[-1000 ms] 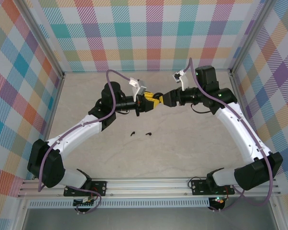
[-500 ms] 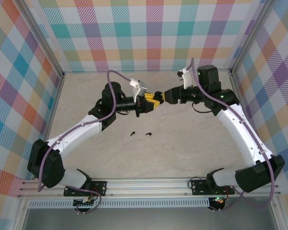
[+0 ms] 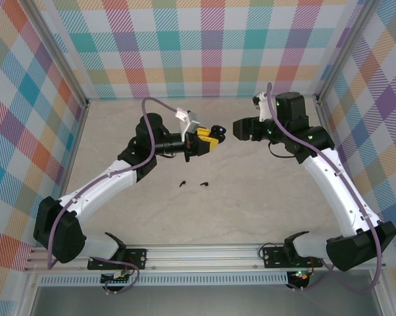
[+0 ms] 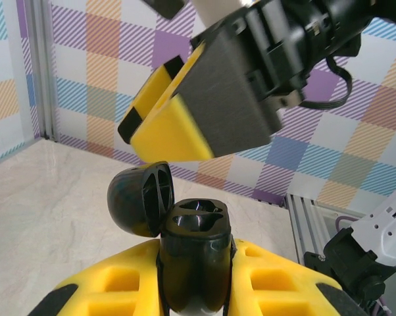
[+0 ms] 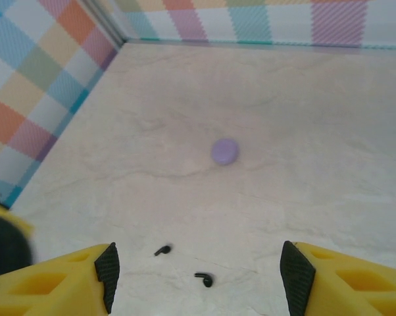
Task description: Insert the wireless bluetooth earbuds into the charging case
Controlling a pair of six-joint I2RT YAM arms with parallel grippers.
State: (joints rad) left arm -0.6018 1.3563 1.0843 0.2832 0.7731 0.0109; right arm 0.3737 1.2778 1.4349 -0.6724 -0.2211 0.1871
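Seen from above, the left gripper (image 3: 210, 139) is reaching over the middle of the pale table (image 3: 264, 197) and clamping its yellow fingers on a black charging case (image 4: 195, 260). The case is standing upright between them, with its lid (image 4: 142, 197) hanging open toward 10 o'clock and its two sockets showing. The right gripper (image 3: 238, 128) is hovering near it at 3 o'clock, its fingers standing apart and gripping nothing. A black earbud (image 3: 182, 183) and a second black earbud (image 3: 204, 184) are lying on the table at 6 o'clock from the case, near each other without touching. A small round lilac item (image 5: 224, 151) is sitting at 12 o'clock from them, well apart.
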